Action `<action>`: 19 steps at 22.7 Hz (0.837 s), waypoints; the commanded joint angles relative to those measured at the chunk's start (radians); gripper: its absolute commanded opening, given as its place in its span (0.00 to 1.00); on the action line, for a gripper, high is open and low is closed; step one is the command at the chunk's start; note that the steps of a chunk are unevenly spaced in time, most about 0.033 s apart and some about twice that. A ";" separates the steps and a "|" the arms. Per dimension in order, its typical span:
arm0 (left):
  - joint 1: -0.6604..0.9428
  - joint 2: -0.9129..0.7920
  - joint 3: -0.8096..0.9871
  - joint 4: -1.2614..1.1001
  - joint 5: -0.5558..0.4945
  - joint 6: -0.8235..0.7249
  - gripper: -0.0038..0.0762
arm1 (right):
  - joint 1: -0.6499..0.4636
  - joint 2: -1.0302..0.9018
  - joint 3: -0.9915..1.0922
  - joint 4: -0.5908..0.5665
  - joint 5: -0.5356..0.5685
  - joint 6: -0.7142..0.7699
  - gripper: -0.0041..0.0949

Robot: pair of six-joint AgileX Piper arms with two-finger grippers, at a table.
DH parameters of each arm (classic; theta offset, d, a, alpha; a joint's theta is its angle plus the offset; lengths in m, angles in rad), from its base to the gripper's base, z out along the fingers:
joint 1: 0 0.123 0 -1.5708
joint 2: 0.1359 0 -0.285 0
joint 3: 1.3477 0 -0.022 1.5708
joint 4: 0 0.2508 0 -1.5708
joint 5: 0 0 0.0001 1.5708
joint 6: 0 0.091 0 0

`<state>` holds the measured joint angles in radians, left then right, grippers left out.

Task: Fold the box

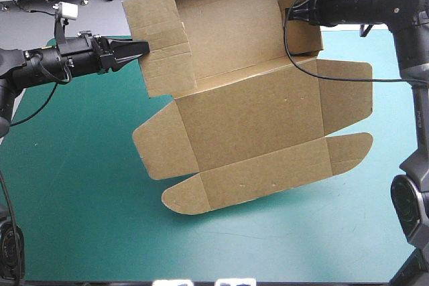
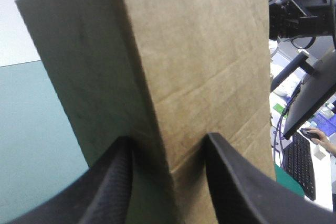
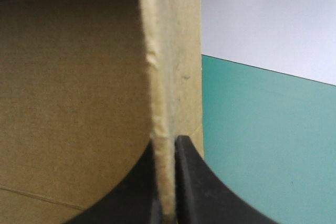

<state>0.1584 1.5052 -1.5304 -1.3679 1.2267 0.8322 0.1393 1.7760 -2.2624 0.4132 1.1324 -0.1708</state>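
The box [image 1: 255,112] is lifted over the table [image 1: 80,199], and the right arm holds it up, while the left gripper is part open at its left side. It is only partly formed: in the high view the farther part already has its side walls raised, so it makes a shallow tray that faces the camera, and the nearer part, a wide panel with rounded flaps at both ends, hangs down flat toward the near side of the teal-green cover. It is not possible to say if the lowest flap touches the cover. The left gripper [image 1: 137,50] comes from the left side and is part open at the left wall of the tray part. In the left wrist view its black fingers [image 2: 113,182] stand on both sides of a folded piece of brown board [image 2: 199,51]. The right gripper [image 1: 289,15] comes from the right side and has the right wall. In the right wrist view its fingers [image 3: 186,177] are almost together, with only the thin edge of the board [image 3: 168,77] between them, and the teal-green cover [image 3: 262,140] lies beyond.
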 commanded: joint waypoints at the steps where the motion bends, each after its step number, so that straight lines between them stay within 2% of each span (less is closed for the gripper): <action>1: -0.006 -0.036 -0.031 -0.082 -0.013 0.003 0.45 | 0.021 -0.050 0.007 0.066 -0.053 0.033 0.02; 9: -0.026 -0.033 -0.031 -0.004 -0.058 0.006 0.44 | 0.148 -0.050 0.135 0.053 -0.149 0.038 0.02; 13: -0.079 -0.033 -0.031 0.205 -0.132 -0.033 0.32 | 0.175 -0.050 0.147 0.053 -0.139 0.046 0.02; 19: -0.115 -0.031 -0.031 0.408 -0.272 -0.135 0.31 | 0.175 -0.050 0.147 0.066 -0.125 0.064 0.02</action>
<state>0.0534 1.5052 -1.5318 -0.9505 1.0333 0.7430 0.2961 1.7779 -2.0881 0.3518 1.0428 -0.1143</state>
